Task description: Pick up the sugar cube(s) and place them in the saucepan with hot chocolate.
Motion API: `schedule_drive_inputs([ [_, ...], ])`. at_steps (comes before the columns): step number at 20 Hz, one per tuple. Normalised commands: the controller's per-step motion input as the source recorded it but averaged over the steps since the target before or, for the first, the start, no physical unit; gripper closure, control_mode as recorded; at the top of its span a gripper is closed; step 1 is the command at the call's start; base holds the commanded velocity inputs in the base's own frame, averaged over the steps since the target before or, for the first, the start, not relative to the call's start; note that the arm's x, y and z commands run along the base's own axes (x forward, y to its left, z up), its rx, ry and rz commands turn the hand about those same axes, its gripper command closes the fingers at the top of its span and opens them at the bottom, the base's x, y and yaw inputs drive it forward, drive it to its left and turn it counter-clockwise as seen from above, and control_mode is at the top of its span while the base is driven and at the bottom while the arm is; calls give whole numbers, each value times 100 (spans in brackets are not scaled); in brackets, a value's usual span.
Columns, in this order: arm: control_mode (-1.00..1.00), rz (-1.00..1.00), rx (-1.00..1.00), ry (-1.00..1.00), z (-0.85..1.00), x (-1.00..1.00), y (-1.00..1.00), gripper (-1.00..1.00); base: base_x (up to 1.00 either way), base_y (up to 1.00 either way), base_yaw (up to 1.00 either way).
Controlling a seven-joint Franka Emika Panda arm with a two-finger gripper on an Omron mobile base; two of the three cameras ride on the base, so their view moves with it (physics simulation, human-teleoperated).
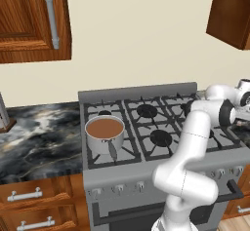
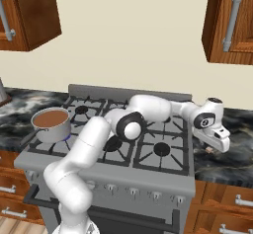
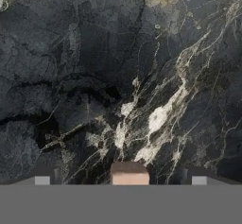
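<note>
Here you have the scene from left to right, as the left base view lays it out. At the far left sits the dark marbled counter [image 1: 34,137], with wooden drawers [image 1: 29,203] under it and a wooden wall cabinet [image 1: 29,20] above. Next comes the grey gas stove [image 1: 146,171]. The saucepan with hot chocolate [image 1: 104,132] stands on its front left burner, brown liquid showing, its handle pointing toward the stove's front edge. The other burners [image 1: 160,137] lie bare beside it.

The arm [image 1: 193,142] rises in front of the stove and reaches across its right half, so you see it crossing over the right burners, well apart from the saucepan. In the right base view the wrist hangs past the stove's right edge, over the right-hand counter [image 2: 232,159], with the gripper [image 2: 211,149] pointing down close to the stone.

In the hand view you look down at black stone with pale veins [image 3: 142,100]. A small tan block, the sugar cube [image 3: 129,173], sits at the bottom middle, between the two fingertips [image 3: 42,179], which stand wide to either side of it and do not touch it. So the pincer is released, spread apart around the cube. Whether the cube rests on the stone you can judge only loosely, since its lower part is cut off.
</note>
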Motion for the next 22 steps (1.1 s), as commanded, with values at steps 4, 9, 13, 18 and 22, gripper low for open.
schedule_drive_inputs([
  [4, -100, 0, 0, 0, -37, 0, 0, -100, 0, 0, 0],
  [9, -100, 0, 0, 0, -18, 0, 0, -100, 0, 0, 0],
  [13, -100, -2, 2, 0, -15, -11, 0, -100, 0, 0, 0],
  [18, -100, -11, 4, 0, -15, -23, 0, 100, 0, 0, 0],
  [22, -100, -10, 1, 0, -4, -20, 0, 100, 0, 0, 0],
])
